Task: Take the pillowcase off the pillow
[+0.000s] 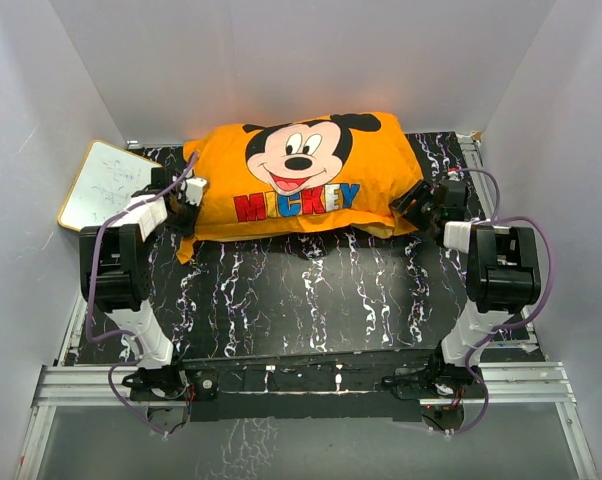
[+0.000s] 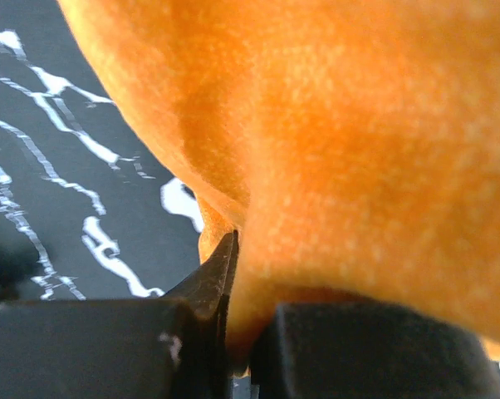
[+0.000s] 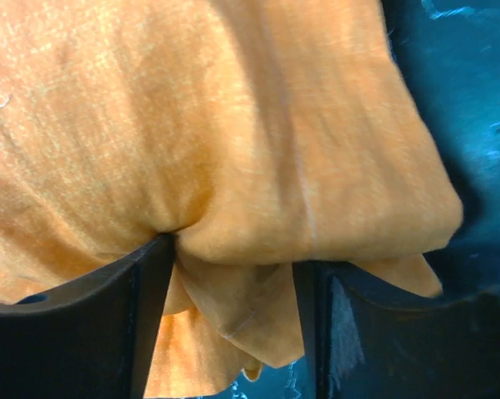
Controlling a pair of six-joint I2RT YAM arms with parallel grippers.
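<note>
The bright orange pillowcase [image 1: 306, 175] with the cartoon mouse face lies across the back of the table. It covers the pillow completely, so the pillow is hidden. My left gripper [image 1: 188, 197] is at the case's left end. In the left wrist view it [image 2: 242, 283] is shut on a thin fold of the orange fabric [image 2: 333, 150]. My right gripper [image 1: 413, 207] is at the right end. In the right wrist view it [image 3: 233, 249] is closed partway on a thick bunch of the case's corner [image 3: 233, 141], and a loose flap hangs between the fingers.
A white whiteboard [image 1: 103, 182] with a wooden frame lies at the back left, just beyond the left arm. The black marbled table [image 1: 301, 295] is walled in by white panels on three sides. A metal rail runs along the near edge.
</note>
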